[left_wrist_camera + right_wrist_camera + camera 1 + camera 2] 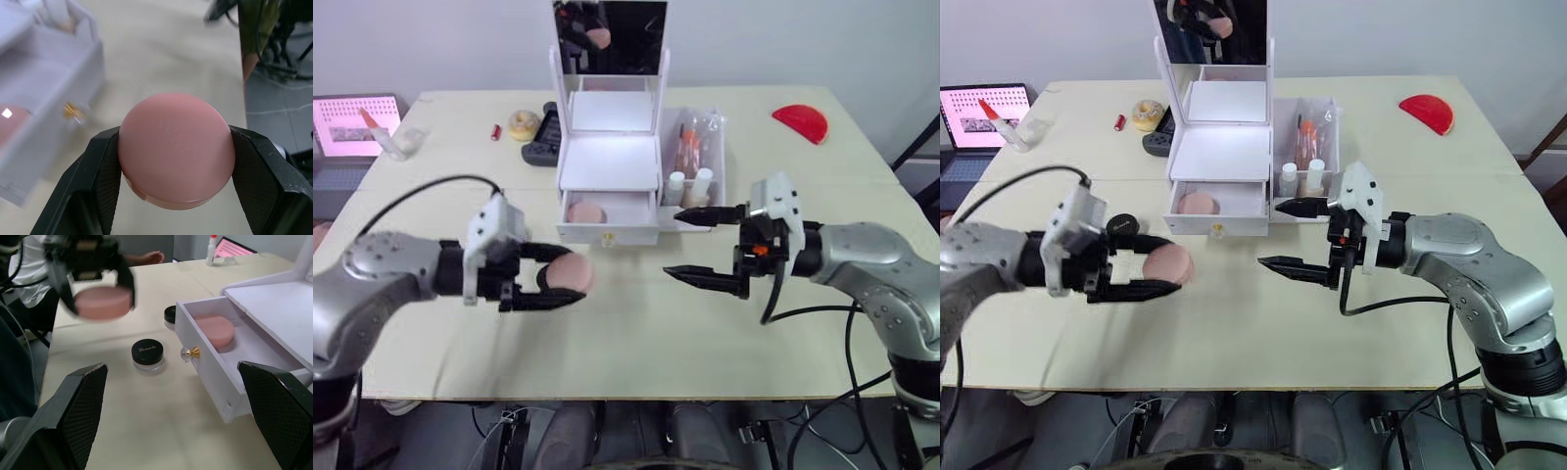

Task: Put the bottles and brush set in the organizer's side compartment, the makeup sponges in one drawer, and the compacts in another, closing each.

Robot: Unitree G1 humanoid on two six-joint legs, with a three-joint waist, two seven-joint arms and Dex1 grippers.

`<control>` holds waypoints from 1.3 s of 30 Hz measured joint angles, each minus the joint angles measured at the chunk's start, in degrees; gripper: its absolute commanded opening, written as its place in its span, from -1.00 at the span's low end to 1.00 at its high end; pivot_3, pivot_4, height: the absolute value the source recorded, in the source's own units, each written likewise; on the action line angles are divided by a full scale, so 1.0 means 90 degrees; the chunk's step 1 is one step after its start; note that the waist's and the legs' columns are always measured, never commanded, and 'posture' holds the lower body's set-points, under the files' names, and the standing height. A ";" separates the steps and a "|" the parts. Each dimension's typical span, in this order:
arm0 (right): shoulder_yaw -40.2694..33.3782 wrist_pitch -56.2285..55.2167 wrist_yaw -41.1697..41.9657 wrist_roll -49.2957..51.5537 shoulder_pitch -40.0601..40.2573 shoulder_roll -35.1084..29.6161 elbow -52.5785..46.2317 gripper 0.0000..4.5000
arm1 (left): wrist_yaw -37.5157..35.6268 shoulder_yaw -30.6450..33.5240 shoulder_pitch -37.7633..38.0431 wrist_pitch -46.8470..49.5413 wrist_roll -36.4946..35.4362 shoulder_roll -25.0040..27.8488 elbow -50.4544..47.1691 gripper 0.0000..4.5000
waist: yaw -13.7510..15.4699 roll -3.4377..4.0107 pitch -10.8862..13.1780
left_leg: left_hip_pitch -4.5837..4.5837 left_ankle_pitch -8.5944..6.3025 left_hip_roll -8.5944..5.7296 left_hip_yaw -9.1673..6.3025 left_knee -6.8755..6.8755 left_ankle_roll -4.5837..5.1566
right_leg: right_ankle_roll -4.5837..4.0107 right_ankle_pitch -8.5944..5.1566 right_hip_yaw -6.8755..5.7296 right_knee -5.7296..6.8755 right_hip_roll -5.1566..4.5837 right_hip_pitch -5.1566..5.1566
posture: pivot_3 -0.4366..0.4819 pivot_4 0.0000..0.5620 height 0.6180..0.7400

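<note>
Left gripper (551,284) was clamped on a pink round makeup sponge, held above the table (636,352) in front of the organizer (612,171). Both fingers (100,171) pressed flat against the sponge's sides. Right gripper (697,247) sat wide apart, holding nothing, hovering in front of the organizer's side compartment (697,147).

Near the drawer front, two black-lidded jars: one (147,354) just beside the gold knob (190,352), the second (170,316) partly hidden behind the drawer corner. Both stood on the table near the left gripper's path to the drawer.

The bottom drawer (607,217) was pulled open with one pink makeup sponge inside. So two pink makeup sponges in total: one held, one in the drawer.

The side compartment held two white-capped bottles (690,186) at the front and what looked like the brush set (687,147) behind; brush count could not be read.

Further back: a black item (543,137) touching the organizer's left side, a yellowish round thing (523,123), a small red item (495,131), a red half-round object (801,122) far right, and a laptop (352,132) off the table's left edge. A mirror (610,37) stood on top of the organizer.
</note>
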 measured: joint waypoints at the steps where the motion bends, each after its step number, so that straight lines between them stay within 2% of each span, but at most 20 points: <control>1: 0.0010 -0.0018 -0.0008 -0.0004 -0.0009 0.0021 -0.0005 1.00 | 0.0001 -0.0078 -0.0407 0.0016 0.0007 -0.0034 0.0282 0.18 | -0.0012 0.0000 0.0000 | 0.0002 0.0000 0.0000 0.0002 0.0000 0.0000 | 0.0004 0.0002 0.0001 -0.0003 0.0000 0.0004 | -0.05 -0.47 1.00; 6: 0.0067 -0.0049 -0.0145 -0.0058 0.0002 0.0171 -0.0009 1.00 | -0.0331 -0.1065 -0.2291 -0.0098 0.0616 -0.0603 0.1856 0.18 | -0.0036 -0.0003 0.0002 | 0.0000 -0.0003 -0.0010 0.0007 -0.0001 0.0005 | 0.0016 0.0005 0.0003 -0.0003 -0.0001 0.0001 | -0.05 -0.47 1.00; 12: 0.0028 -0.0047 -0.0301 -0.0060 0.0074 0.0183 -0.0063 1.00 | -0.1146 -0.2102 -0.2956 -0.1080 0.1748 -0.1142 0.3449 0.18 | -0.0162 -0.0003 0.0003 | -0.0002 -0.0002 -0.0005 0.0009 -0.0003 0.0005 | 0.0016 0.0003 0.0008 0.0005 0.0011 -0.0009 | -0.05 -0.47 1.00; 15: 0.0010 -0.0043 -0.0406 -0.0047 0.0111 0.0199 -0.0176 1.00 | -0.1432 -0.2363 -0.3229 -0.1581 0.2206 -0.1483 0.4046 0.18 | -0.0168 -0.0003 0.0003 | -0.0003 -0.0003 -0.0003 0.0009 -0.0003 0.0005 | 0.0016 0.0003 0.0011 0.0005 0.0012 -0.0010 | -0.05 -0.47 1.00; 21: -0.0089 0.0021 -0.0596 0.0035 0.0201 0.0197 -0.0352 1.00 | -0.1723 -0.2434 -0.3308 -0.2143 0.2725 -0.1923 0.4674 0.18 | -0.0171 -0.0004 0.0003 | -0.0004 -0.0003 0.0001 0.0008 -0.0003 0.0005 | 0.0017 0.0002 0.0016 0.0010 0.0011 -0.0015 | -0.05 -0.47 1.00; 30: -0.0312 0.0179 -0.0751 0.0257 0.0287 0.0192 -0.0501 1.00 | -0.1832 -0.2428 -0.3301 -0.2573 0.3239 -0.2140 0.4960 0.18 | -0.0158 -0.0004 0.0003 | -0.0004 -0.0003 0.0000 0.0008 -0.0002 0.0006 | 0.0019 0.0001 0.0017 0.0018 0.0009 -0.0015 | -0.05 -0.47 1.00; 39: -0.0477 0.0049 -0.0829 0.0269 0.0092 0.0198 -0.0384 1.00 | -0.1857 -0.2413 -0.3280 -0.2662 0.3424 -0.2271 0.5091 0.18 | -0.0164 -0.0004 0.0003 | -0.0004 -0.0002 0.0000 0.0008 -0.0001 0.0006 | 0.0021 0.0000 0.0018 0.0026 0.0009 -0.0019 | -0.05 -0.47 1.00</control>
